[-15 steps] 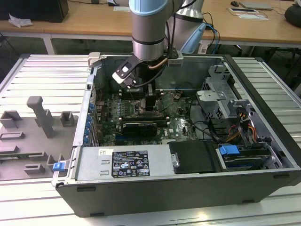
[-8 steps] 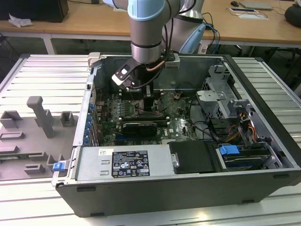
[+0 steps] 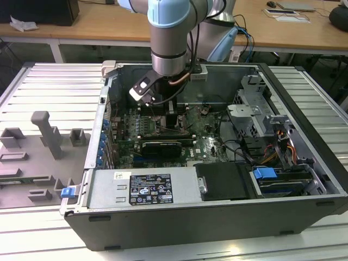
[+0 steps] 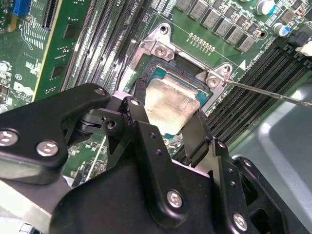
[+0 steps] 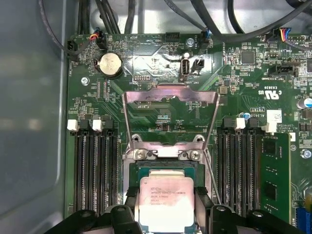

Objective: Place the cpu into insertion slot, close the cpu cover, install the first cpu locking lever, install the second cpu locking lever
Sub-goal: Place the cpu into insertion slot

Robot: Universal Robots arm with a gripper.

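Ok so the black two-fingered gripper (image 5: pixel 167 210) is pinching the cpu (image 5: pixel 167 202), a small flat square chip with a pale silvery metal top, by two opposite edges. In both wrist views a black finger (image 4: pixel 138 119) sits tight against each side of it. The chip is right over the insertion slot (image 5: pixel 161 167), the square socket with a dark centre and black-and-metal rim. Honestly I can't tell if it's fully seated or hanging just above. Just past the fingertips the cpu cover (image 5: pixel 146 93), a thin silvery square metal frame with a big window cut through it, is flipped up and open, hinged at the socket's far edge. A thin metal lever rod (image 4: pixel 273 93) sticks out loose beside the socket. Long black memory slots (image 5: pixel 95 170) flank the gripper on both sides, and one green memory stick (image 5: pixel 275 178) sits further out on one side. Beyond the open cover there's a round silver coin battery (image 5: pixel 110 65) on the green board. In the exterior view the grey-and-pale-blue robot arm (image 3: pixel 171 43) reaches straight down into the open dark grey computer case (image 3: pixel 217 223).
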